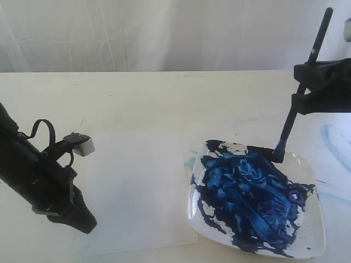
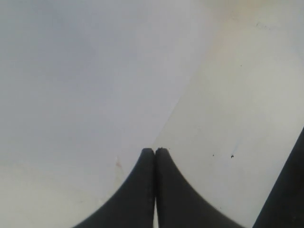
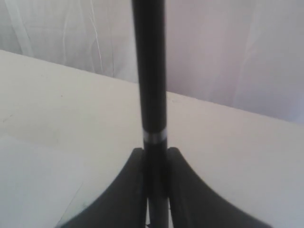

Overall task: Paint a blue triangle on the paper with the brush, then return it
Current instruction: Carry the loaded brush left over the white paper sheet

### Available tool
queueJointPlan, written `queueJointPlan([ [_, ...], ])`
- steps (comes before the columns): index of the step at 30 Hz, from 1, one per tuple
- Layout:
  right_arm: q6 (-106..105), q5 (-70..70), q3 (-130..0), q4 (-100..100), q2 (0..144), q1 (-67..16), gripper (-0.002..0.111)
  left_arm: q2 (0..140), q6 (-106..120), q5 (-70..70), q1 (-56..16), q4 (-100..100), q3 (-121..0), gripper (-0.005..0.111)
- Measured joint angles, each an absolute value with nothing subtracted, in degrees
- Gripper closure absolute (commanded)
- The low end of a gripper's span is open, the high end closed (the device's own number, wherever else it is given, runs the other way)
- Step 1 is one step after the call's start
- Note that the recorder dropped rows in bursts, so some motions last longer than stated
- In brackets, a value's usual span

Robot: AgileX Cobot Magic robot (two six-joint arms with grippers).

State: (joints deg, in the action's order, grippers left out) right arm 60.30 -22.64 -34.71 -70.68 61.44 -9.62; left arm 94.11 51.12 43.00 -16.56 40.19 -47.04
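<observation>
Right gripper (image 1: 300, 86) clamped on brush (image 1: 286, 129) mid-handle. Brush near upright, bristles touching blue paint at far edge of plate (image 1: 317, 222). Left gripper (image 2: 155, 154): jaws together, holding nothing, at left edge of paper (image 1: 137, 186). Paper lies near table (image 1: 137, 98) front edge, beside plate.

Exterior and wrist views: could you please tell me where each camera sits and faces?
Exterior: off the arms, looking down over the paper and plate toward the curtain; left gripper and right gripper show.
Left wrist: on left arm, facing down at the paper's edge; shut left gripper shows.
Right wrist: on right arm, facing the curtain; right gripper clamps the brush.
Shared: exterior and right wrist show the brush.
</observation>
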Motion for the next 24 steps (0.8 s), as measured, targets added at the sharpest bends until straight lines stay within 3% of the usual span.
queueJointPlan([
  [13,62.83,-44.12,-34.71,-70.68,59.35,-9.62,0.108,94.96,45.55,41.89,-16.56,33.11,-47.04,0.107],
  [24,62.11,-51.96,-34.71,-67.16,64.07,-12.66,0.108,97.87,47.48,39.86,-16.56,35.8,-47.04,0.107],
])
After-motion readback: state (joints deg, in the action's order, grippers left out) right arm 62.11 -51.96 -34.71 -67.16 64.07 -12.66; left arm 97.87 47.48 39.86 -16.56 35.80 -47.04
